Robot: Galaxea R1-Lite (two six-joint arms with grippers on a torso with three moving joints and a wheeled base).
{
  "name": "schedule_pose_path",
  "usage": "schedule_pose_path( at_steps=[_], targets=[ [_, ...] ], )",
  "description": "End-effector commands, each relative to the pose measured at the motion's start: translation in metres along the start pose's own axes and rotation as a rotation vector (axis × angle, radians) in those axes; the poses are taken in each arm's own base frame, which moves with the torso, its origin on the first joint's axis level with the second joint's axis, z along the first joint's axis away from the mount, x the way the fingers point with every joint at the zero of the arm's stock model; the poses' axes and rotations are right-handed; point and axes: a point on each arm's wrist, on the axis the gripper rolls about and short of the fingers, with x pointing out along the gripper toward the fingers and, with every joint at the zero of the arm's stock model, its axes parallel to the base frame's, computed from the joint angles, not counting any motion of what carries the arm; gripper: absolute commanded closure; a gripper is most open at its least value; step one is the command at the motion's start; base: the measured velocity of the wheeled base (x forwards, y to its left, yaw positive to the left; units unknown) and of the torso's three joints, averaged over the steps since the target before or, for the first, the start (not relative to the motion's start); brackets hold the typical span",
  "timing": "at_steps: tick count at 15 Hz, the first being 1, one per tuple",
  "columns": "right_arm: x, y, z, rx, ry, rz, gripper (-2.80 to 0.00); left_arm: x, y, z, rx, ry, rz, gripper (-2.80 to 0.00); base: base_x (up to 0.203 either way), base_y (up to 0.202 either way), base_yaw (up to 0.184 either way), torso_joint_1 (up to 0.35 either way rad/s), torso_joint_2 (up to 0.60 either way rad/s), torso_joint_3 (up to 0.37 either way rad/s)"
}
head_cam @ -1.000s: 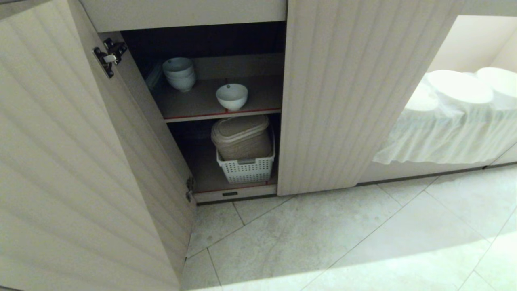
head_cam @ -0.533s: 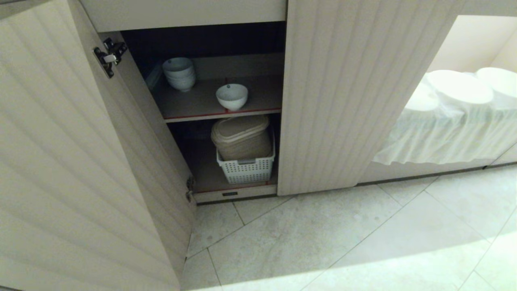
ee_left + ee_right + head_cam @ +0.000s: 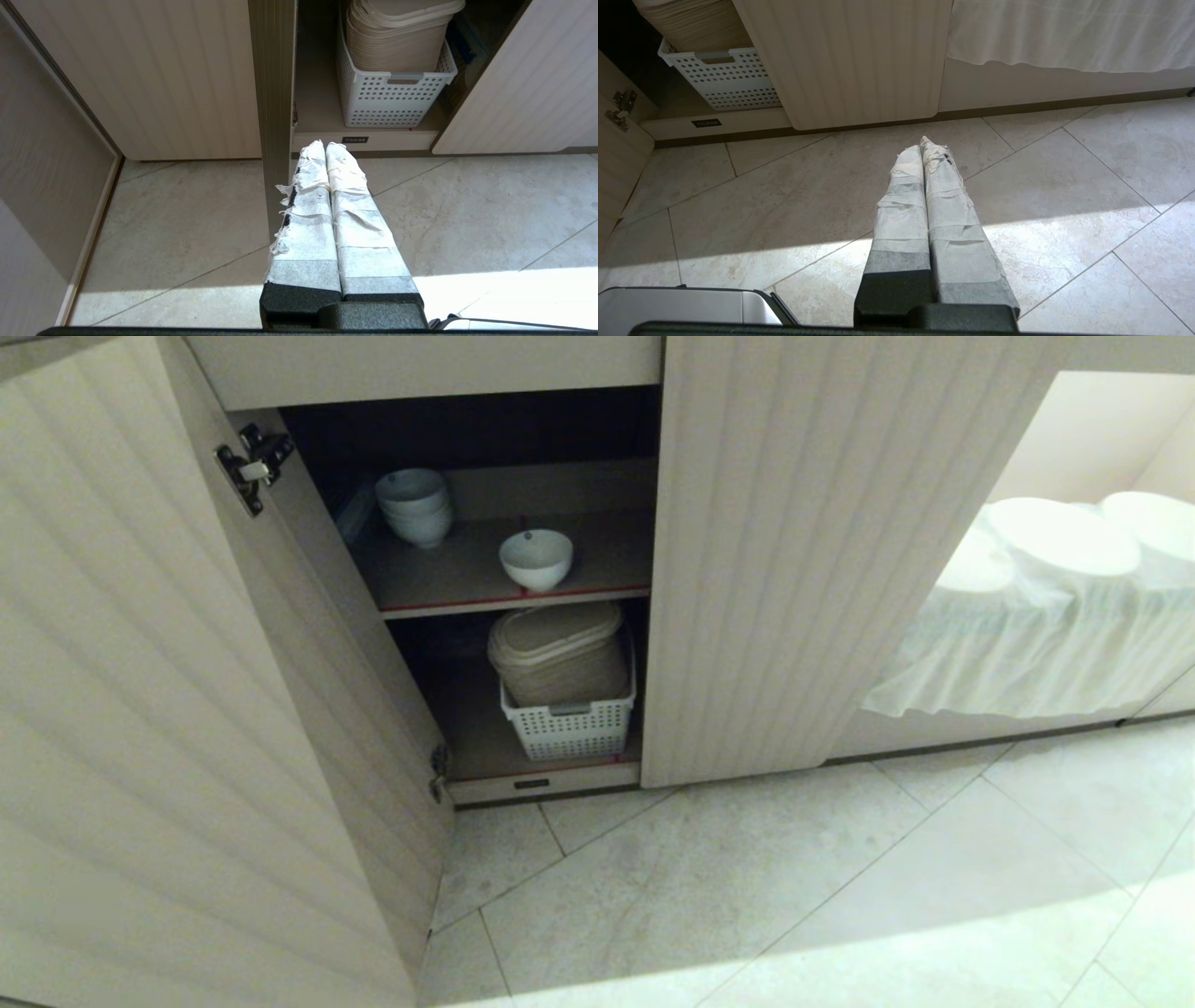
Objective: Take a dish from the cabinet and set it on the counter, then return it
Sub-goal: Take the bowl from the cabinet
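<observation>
The dish (image 3: 536,558), a small white bowl, stands alone near the front edge of the upper shelf inside the open cabinet (image 3: 794,569). The cabinet's left door (image 3: 187,728) is swung wide open toward me. Neither arm appears in the head view. My left gripper (image 3: 325,145) is shut and empty, low over the floor, pointing at the cabinet's base beside the edge of the open door (image 3: 275,116). Further right, over the floor tiles, my right gripper (image 3: 923,145) is also shut and empty. The counter is out of view.
A stack of white bowls (image 3: 414,506) sits at the back left of the upper shelf. On the lower shelf a white perforated basket (image 3: 568,728) holds beige containers (image 3: 558,651). White cloth (image 3: 1027,644) covers things in the open bay to the right.
</observation>
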Motion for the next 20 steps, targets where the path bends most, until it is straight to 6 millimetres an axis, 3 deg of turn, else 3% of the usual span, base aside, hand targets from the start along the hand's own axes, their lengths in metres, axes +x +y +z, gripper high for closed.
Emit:
schedule_pose_path(
  at_steps=[1,20],
  targets=[
    [0.0,0.0,0.0,0.0,-0.001,0.0,0.0,0.0,0.0,0.0,-0.001,-0.001,0.002,0.0,0.0,0.0,0.0,0.0,0.0,0.0],
    [0.0,0.0,0.0,0.0,-0.001,0.001,0.0,0.0,0.0,-0.0001,-0.001,0.001,0.0,0.0,0.0,0.0,0.0,0.0,0.0,0.0]
  ],
)
